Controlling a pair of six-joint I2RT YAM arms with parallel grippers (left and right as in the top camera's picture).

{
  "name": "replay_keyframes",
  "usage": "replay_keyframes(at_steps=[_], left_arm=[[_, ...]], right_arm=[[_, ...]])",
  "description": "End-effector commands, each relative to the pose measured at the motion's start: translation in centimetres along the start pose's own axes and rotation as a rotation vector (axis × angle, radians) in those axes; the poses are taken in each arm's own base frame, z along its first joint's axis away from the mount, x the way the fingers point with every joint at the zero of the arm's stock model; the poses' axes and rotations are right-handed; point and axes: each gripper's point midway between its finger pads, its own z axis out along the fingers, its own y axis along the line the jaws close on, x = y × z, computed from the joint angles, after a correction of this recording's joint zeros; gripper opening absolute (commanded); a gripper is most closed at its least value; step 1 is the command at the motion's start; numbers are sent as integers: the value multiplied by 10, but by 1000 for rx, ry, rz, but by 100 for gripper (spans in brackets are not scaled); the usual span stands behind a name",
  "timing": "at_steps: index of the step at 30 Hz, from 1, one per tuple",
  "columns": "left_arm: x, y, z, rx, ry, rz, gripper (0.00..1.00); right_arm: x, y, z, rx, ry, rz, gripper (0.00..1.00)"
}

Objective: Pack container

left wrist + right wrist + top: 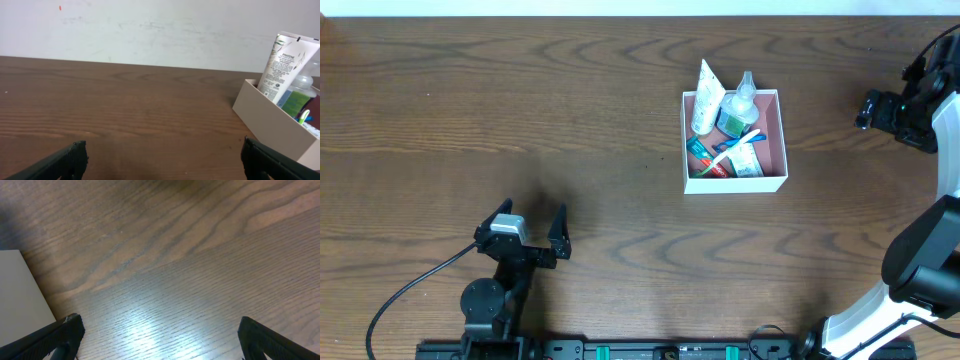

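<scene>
Toiletries (pixel 730 140) crowd the container (pixel 735 184), so the tube (pixel 706 98) leans over its far wall; left gripper (pixel 532 214) and right gripper (pixel 160 335) stand spread, empty

The square white container (pixel 772 140), pink inside, sits upright holding toiletries.

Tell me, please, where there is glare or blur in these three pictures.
Right wrist view: a bright glare patch on the table. Left wrist view: even light, and the label of the white tube in the container is readable. Overhead view: even light, no strong glare.
</scene>
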Motion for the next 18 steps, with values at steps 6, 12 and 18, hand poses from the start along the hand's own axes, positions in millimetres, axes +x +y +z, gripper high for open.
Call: replay_keyframes(at_steps=[6,12,18], left_arm=[[16,1,1,3,44,-9,98],[16,1,1,3,44,-9,98],[16,1,1,3,44,-9,98]], right_arm=[[-8,8,-50,-13,-120,-6,99],[5,36,-136,-59,-319,-73,99],[65,69,-205,-145,-482,-186,99]])
